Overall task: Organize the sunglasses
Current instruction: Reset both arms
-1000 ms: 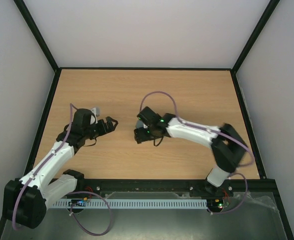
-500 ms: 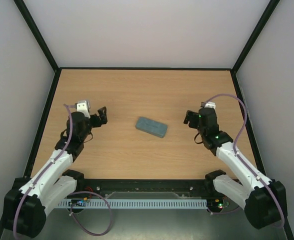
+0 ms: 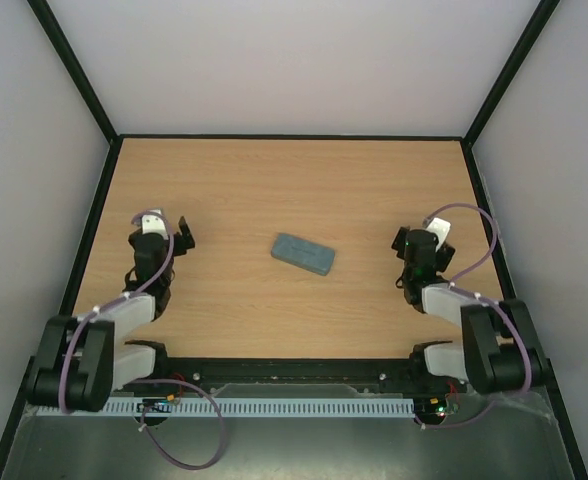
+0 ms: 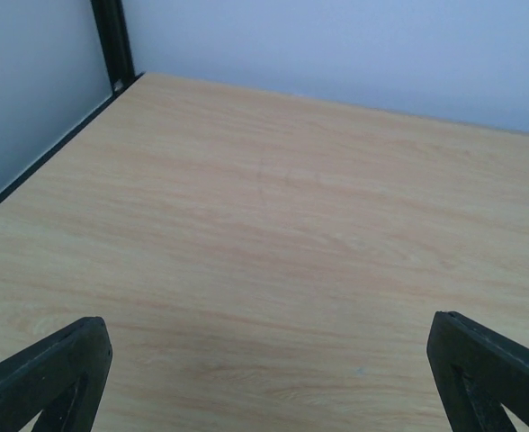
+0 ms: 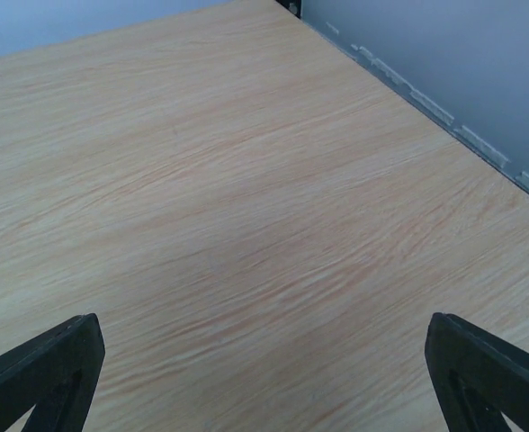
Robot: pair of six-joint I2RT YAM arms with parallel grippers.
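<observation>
My left claw (image 4: 266, 333) and right claw (image 5: 264, 328) are both spread wide and pinch nothing. Each is held low over the bench (image 3: 274, 180), one at each side. A shut grey-blue case (image 3: 304, 254) lies mid-bench between them, well apart from both. The sunglasses show in no view; I cannot tell their location
</observation>
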